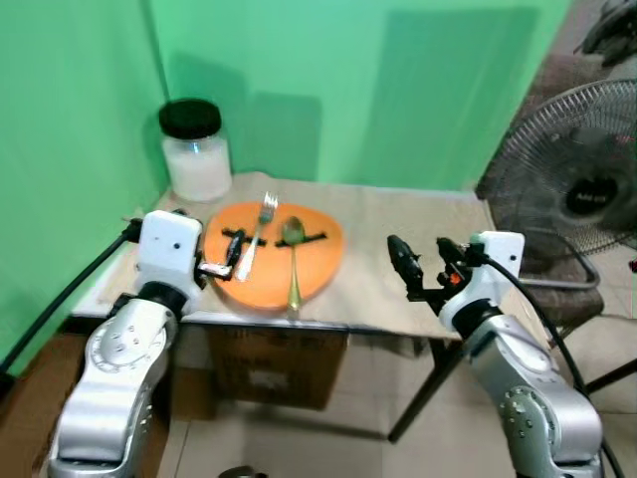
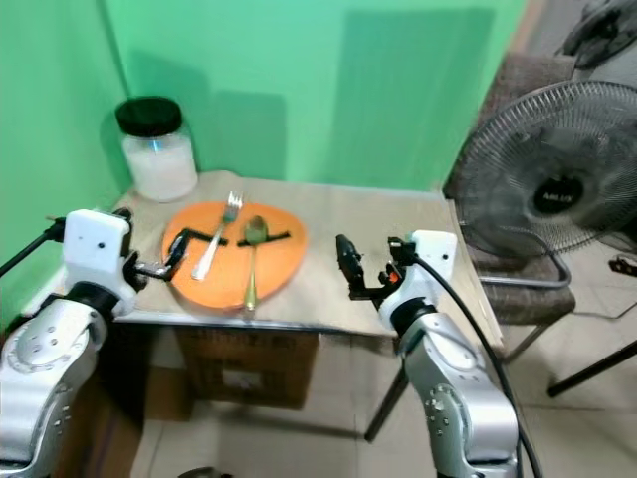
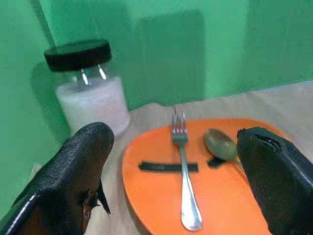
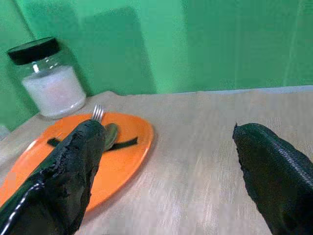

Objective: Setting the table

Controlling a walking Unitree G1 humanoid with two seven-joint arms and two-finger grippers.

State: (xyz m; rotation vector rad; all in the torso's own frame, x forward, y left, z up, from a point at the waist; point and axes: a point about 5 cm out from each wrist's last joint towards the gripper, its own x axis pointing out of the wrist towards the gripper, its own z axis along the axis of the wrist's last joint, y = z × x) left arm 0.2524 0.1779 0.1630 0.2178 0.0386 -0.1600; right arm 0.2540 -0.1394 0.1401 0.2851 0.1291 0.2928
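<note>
The left gripper (image 1: 231, 257) hovered with fingers spread at the orange plate's (image 1: 314, 267) left rim, likely lined up for the fork (image 1: 255, 237) lying beside the spoon (image 1: 294, 257). The right gripper (image 1: 418, 262), also spread, held nothing above the table's (image 1: 398, 214) front edge. A salt jar (image 1: 195, 150) stood at the back left corner; a fan (image 1: 577, 189) stood past the right edge.

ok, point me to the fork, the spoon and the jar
fork (image 3: 185, 188): left wrist view, middle of its handle.
spoon (image 1: 293, 233): left eye view, on its bowl.
jar (image 2: 159, 164): right eye view, on the white-filled glass body below the black lid.
</note>
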